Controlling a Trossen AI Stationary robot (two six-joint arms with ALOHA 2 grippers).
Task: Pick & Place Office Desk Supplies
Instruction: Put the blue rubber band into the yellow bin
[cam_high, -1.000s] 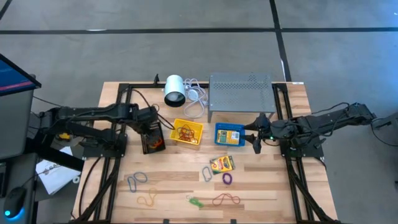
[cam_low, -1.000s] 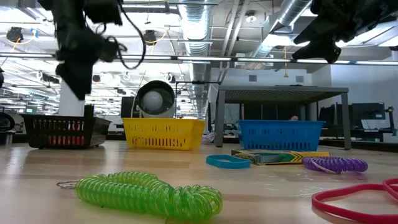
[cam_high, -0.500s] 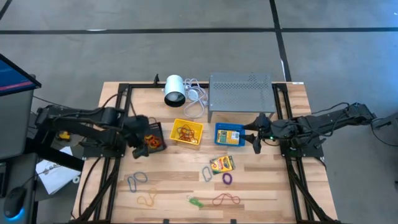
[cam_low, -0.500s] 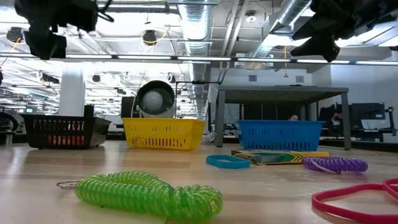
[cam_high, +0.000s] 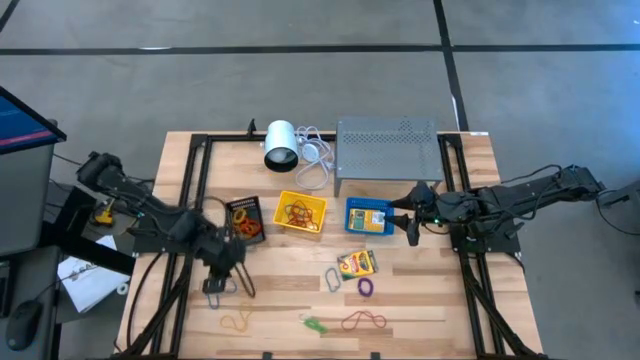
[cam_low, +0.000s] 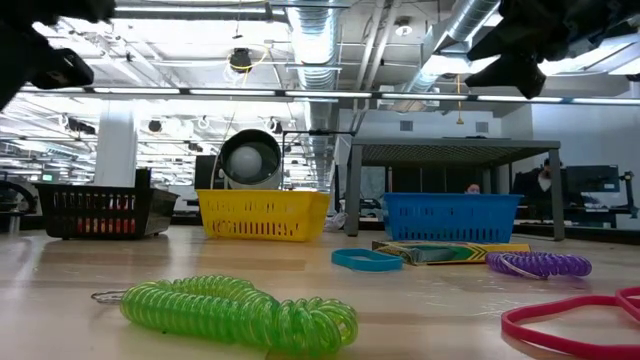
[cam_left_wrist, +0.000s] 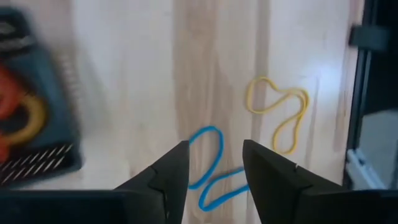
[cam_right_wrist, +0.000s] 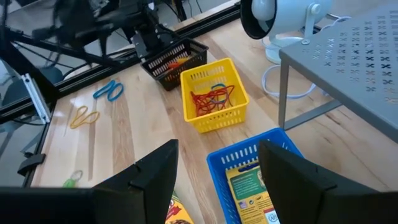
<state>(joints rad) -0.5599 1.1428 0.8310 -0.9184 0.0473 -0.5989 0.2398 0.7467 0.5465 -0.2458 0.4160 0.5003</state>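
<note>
The left gripper (cam_left_wrist: 214, 163), fingers parted, has swung from the black mesh basket (cam_high: 245, 218) of orange bands down over a blue rubber-band loop (cam_left_wrist: 210, 167) on the wooden table (cam_high: 290, 275). Farther off, red bands fill the yellow basket (cam_high: 301, 212). A crayon box lies in the blue basket (cam_high: 368, 216), beside which the right gripper (cam_high: 412, 228) stays, fingers wide, empty.
</note>
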